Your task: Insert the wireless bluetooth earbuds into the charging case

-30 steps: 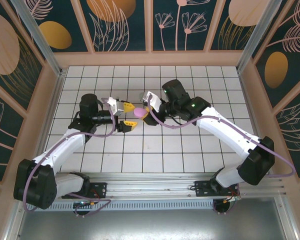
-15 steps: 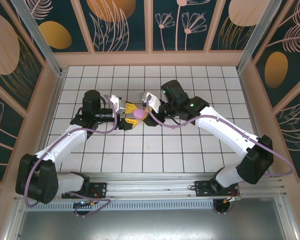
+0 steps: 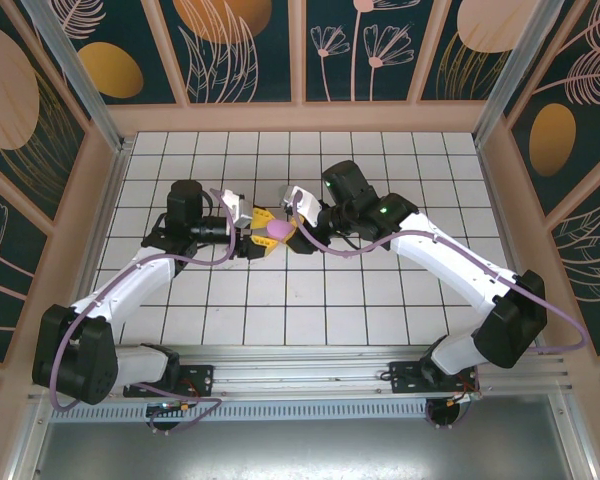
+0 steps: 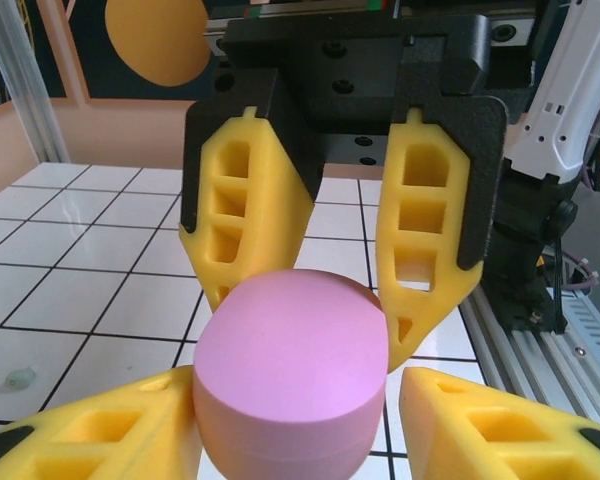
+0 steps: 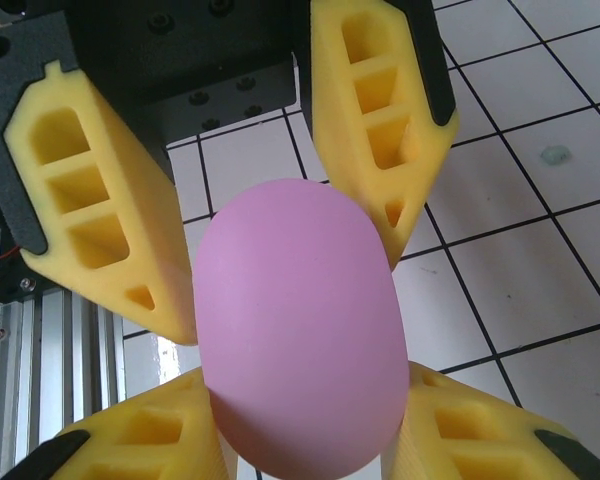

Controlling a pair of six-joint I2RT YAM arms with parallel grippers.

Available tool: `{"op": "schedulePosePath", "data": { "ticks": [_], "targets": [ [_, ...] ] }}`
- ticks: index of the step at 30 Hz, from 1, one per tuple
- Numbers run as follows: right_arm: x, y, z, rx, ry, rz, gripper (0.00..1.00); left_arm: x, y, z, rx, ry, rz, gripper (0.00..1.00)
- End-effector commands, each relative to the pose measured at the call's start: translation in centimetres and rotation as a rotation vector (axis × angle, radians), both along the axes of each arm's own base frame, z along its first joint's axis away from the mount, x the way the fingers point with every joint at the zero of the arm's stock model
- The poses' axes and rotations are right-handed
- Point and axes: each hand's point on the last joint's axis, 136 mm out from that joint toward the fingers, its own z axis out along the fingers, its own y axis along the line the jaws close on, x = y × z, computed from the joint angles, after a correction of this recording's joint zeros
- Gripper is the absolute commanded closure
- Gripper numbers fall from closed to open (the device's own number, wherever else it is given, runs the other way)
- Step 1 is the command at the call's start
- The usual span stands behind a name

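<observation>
Right gripper (image 3: 291,229) and left gripper (image 3: 259,232) hiding pink case (image 3: 277,230) edges.

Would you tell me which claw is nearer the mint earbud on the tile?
Right. The mint earbud lies nearer the right claw; the left claw sits farther off, across the pink case.

The rounded pink plastic case (image 4: 292,375) has a smooth, matt skin with a fine seam round it. The yellow ribbed fingers (image 4: 245,215) of the right end effector (image 4: 332,270) look like soft, matt foam or rubber, set in black matt plastic backing. The white tiled counter (image 4: 70,260) is glossy, with dark grout lines and window glare. The white arm shell (image 3: 450,255) at the right is smooth, slightly shiny plastic.
</observation>
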Motion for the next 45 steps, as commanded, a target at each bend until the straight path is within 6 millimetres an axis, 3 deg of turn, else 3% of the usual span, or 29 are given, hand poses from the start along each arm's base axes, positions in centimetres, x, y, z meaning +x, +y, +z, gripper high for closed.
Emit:
{"op": "schedulePosePath", "data": {
  "ticks": [1,16,19,23,35,41,45],
  "targets": [
    [-0.3,0.6,1.5,0.032,-0.035,0.036,0.66,-0.7,-0.3,0.7,-0.015,-0.016,-0.053,0.44],
    [-0.5,0.5,1.7,0.036,-0.035,0.038,0.65,-0.6,-0.3,0.9,-0.011,-0.017,-0.051,0.6],
    [-0.2,0.4,1.9,0.045,-0.043,0.018,0.6,-0.6,-0.3,0.9,-0.012,-0.02,-0.051,0.64],
    [0.6,0.3,3.0,0.082,-0.063,-0.049,0.47,-0.5,-0.3,1.3,-0.014,-0.019,-0.047,0.71],
    [-0.3,-2.7,7.9,0.311,-0.119,-0.143,0.43,-0.6,0.4,1.9,-0.02,-0.026,0.058,0.79],
    [-0.9,-2.7,6.5,0.323,-0.16,-0.158,0.37,0.6,1.4,3.2,-0.073,-0.008,0.227,0.8],
    [-1.3,-1.7,5.7,0.322,-0.159,-0.132,0.32,-0.5,1.1,4.1,-0.119,0.024,0.17,0.79]
  ]
}}
